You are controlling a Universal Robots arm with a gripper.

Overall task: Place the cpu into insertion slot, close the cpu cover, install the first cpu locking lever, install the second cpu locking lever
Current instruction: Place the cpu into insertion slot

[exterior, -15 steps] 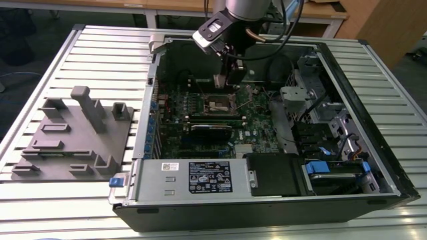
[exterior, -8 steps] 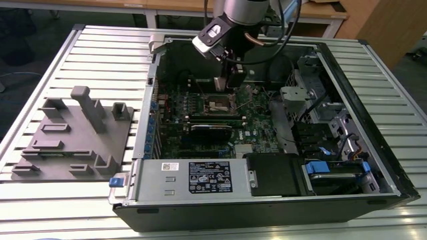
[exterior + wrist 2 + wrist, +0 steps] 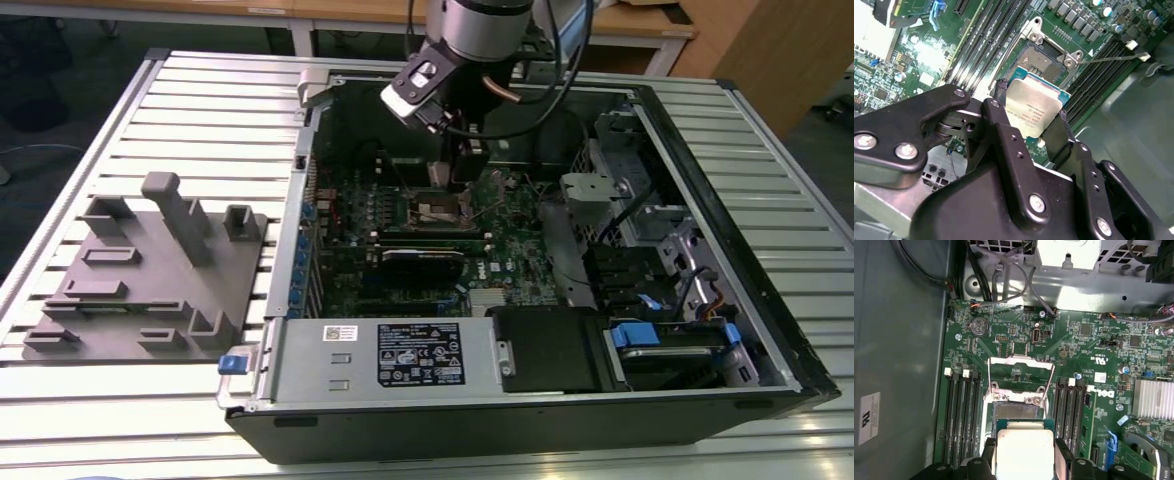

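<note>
Two black fingers (image 3: pixel 1063 129) of the gripper (image 3: pixel 1030 112) pinch the cpu (image 3: pixel 1040 97) by opposite edges, its silver top facing me in both wrist views. It hangs over the insertion slot (image 3: pixel 1016 412), at the edge away from the cpu cover (image 3: pixel 1021 361). I can't tell whether it touches. The cover stands swung open. Long memory slots (image 3: pixel 961 415) run close along both sides, so I have little sideways room inside the computer case (image 3: pixel 534 432).

print on the cpu (image 3: pixel 1036 111) and the power supply label (image 3: pixel 418 355) seems too fine to read.
</note>
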